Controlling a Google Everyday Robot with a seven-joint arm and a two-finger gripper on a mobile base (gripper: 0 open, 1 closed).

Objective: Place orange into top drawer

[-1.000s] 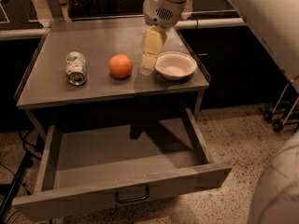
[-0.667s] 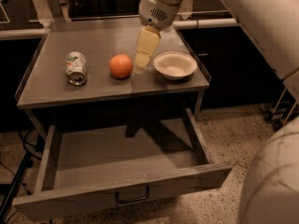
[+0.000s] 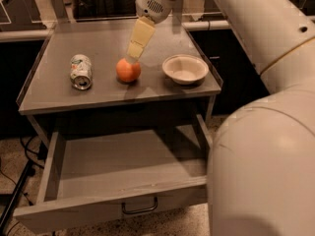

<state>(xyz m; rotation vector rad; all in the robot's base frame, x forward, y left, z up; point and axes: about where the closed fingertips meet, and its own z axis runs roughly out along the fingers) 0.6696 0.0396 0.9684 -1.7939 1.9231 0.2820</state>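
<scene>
The orange (image 3: 128,71) sits on the grey tabletop (image 3: 103,48) between a can and a bowl. The gripper (image 3: 135,51) hangs just above and slightly behind the orange, its cream fingers (image 3: 139,37) pointing down at the fruit's top. The top drawer (image 3: 118,168) stands pulled out below the tabletop, its inside bare, with a dark curved handle (image 3: 140,208) on the front panel.
A silver-green soda can (image 3: 80,72) lies left of the orange. A shallow cream bowl (image 3: 185,68) sits to its right. The robot's large pale arm (image 3: 266,122) fills the right side. Cables (image 3: 19,181) lie on the speckled floor at the left.
The gripper has moved left from beside the bowl to just above the orange. The orange, can, bowl and drawer have not moved.
</scene>
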